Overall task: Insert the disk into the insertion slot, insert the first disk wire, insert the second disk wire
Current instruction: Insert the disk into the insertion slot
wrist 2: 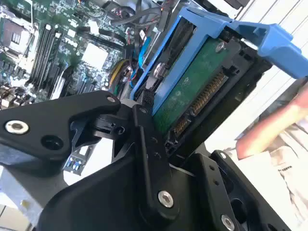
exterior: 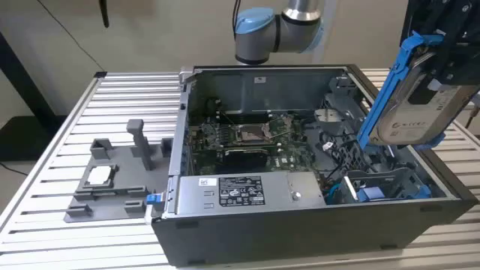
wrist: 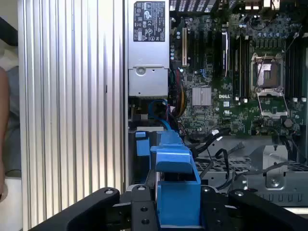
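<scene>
The disk (exterior: pixel 417 115), silver-grey in its bright blue carrier (exterior: pixel 386 90), hangs tilted above the right end of the open black computer case (exterior: pixel 300 225). My gripper (exterior: pixel 448 53) is shut on its upper end. In the second wrist view the disk's green underside (wrist 2: pixel 192 86) sits between the black fingers (wrist 2: pixel 147 139). The first wrist view has a blue end tab (wrist: pixel 174 192) clamped between them. The insertion slot (exterior: pixel 386 185), a grey metal bay, lies below the disk at the case's front right. Loose black and blue cables (exterior: pixel 338 152) lie beside it; which are the disk wires I cannot tell.
A grey labelled power-supply box (exterior: pixel 240 191) fills the case's front left, and the green motherboard (exterior: pixel 255 140) lies behind it. A grey plastic fixture with posts (exterior: pixel 120 174) stands on the slatted table (exterior: pixel 75 112). A person's arm shows past the table's edge.
</scene>
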`<state>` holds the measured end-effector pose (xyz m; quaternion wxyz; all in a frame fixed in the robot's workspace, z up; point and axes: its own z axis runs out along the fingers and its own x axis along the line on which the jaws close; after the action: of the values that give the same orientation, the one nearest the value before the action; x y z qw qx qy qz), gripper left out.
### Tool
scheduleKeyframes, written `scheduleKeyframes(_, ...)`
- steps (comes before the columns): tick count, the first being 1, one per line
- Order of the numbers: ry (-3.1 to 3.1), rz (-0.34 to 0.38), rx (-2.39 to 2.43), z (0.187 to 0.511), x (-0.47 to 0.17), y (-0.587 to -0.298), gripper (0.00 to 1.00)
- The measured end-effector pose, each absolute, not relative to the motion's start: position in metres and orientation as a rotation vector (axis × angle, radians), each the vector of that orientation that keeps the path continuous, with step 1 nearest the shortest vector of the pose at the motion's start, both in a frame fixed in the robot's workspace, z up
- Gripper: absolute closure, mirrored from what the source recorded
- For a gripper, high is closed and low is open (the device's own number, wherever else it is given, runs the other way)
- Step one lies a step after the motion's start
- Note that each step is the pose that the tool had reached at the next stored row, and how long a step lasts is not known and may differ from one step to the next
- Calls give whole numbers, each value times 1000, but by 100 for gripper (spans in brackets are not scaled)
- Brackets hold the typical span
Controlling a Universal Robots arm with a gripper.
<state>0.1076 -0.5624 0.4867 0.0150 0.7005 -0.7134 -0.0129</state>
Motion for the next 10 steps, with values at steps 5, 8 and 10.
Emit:
scheduleKeyframes(5, -2220, -40, 2180, 487, 108, -562, 67)
scheduleKeyframes(8, -2220, -40, 2180, 486, 108, -562, 67)
scheduleKeyframes(10, -2220, -39, 2180, 485, 108, -562, 67)
